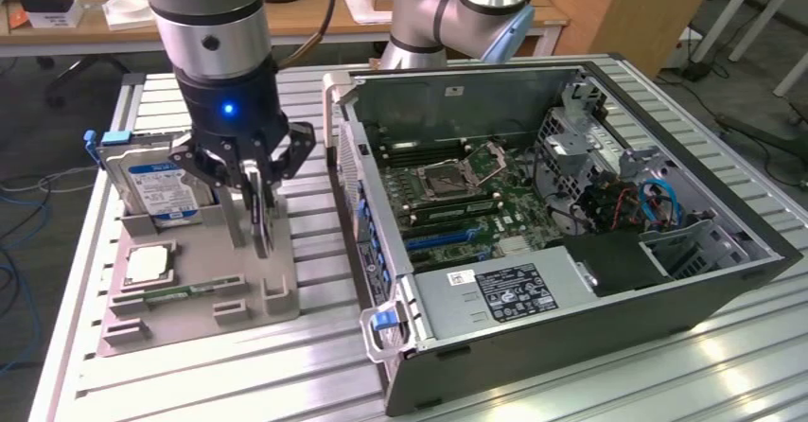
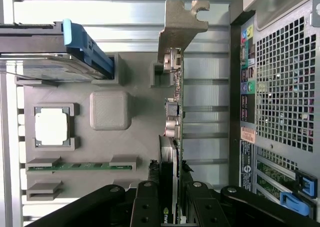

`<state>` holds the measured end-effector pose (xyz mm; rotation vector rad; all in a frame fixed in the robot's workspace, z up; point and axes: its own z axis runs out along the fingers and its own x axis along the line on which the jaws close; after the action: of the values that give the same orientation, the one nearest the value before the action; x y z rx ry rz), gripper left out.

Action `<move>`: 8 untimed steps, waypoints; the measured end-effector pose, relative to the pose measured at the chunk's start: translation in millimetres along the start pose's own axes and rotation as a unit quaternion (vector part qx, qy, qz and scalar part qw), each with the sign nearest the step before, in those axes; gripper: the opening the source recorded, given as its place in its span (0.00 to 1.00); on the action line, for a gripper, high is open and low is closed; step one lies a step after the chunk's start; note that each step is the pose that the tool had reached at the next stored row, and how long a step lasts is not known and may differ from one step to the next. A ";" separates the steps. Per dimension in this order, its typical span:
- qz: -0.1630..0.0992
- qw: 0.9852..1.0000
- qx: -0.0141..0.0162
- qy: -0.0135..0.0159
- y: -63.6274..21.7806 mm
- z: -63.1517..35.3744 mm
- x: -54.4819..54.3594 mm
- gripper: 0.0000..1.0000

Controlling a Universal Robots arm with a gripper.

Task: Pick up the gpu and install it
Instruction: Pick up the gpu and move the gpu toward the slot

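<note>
The jaws are clamped on the gpu (image 1: 261, 216), which stands on edge at the grey holder (image 1: 272, 301) on the bench (image 1: 253, 370), just to the exterior view's left of the open computer case (image 1: 707, 280). The hard drive (image 1: 154, 187) and CPU chip (image 1: 148, 264) sit in the same holder, further left.

One gpu (image 2: 175, 112), one hard drive (image 1: 158, 185), one CPU (image 1: 149, 263), one case (image 1: 569, 356).
</note>
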<state>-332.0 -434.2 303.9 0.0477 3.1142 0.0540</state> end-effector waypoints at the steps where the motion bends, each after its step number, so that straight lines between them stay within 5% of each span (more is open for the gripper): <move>1: 0.000 1.000 0.000 0.000 0.0 -0.7 0.0 0.26; 8: 0.000 1.000 0.000 0.000 0.2 -4.2 -0.1 0.26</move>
<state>-332.0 -434.2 308.1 0.0479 3.1141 0.0541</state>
